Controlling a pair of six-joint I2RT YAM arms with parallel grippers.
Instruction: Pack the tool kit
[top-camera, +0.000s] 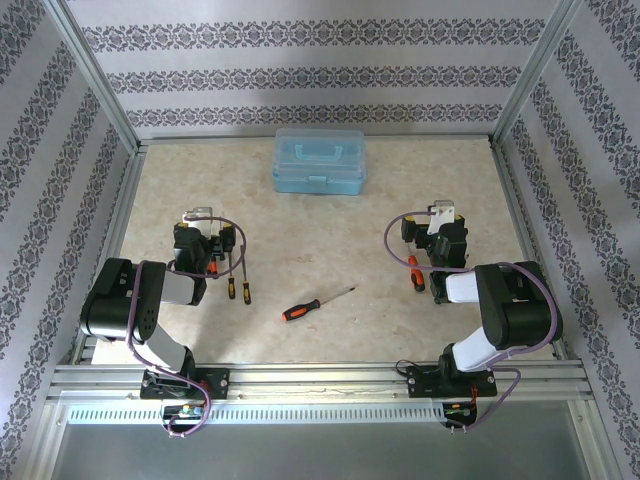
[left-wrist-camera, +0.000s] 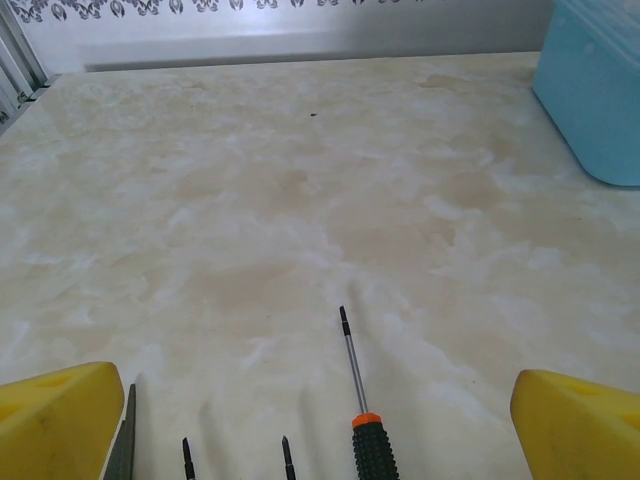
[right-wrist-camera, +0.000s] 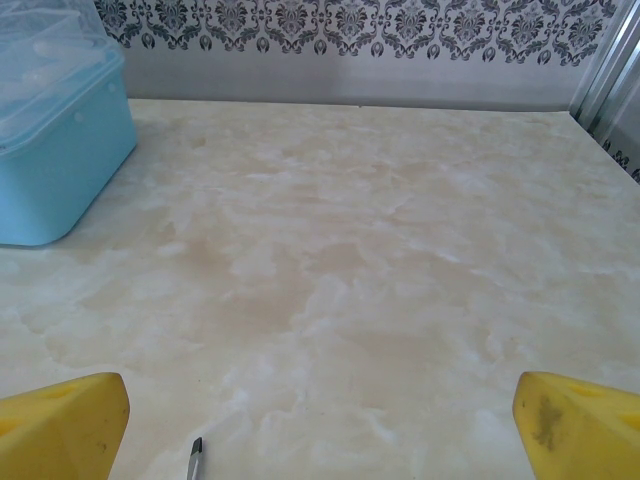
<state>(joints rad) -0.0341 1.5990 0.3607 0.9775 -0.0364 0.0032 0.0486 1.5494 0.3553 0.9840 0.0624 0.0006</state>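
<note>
The tool case (top-camera: 320, 160) sits at 12 o'clock on the surface (top-camera: 330, 235), against the back wall. Its translucent lid appears to be down, so it probably has to be opened before anything can go in.

The tools lie in three lots, all well apart from the case:
- **Loose screwdriver:** the loose screwdriver (top-camera: 318, 303) lies alone near the middle, toward 6 o'clock, with its shaft tilted up toward 2 o'clock.
- **Left screwdrivers:** the left screwdrivers (top-camera: 238, 285) lie at about 8 o'clock, with their shafts pointing toward 12.
- **Right screwdrivers:** the right screwdrivers (top-camera: 414, 273) lie at about 4 o'clock, partly hidden under the arm.

The left pincer (left-wrist-camera: 315, 420) is released. Its yellow pads (left-wrist-camera: 60, 420) are spread wide and it hangs low over its group, gripping nothing. From its wrist camera one shaft runs up between the pads, which looks like a ready pose for a pickup. The right pincer (right-wrist-camera: 320, 425) is also released and carries nothing, with one tool tip just visible below it at 7 o'clock. Each arm rests over its own tools, so either one could start. Packing looks not yet begun.
</note>
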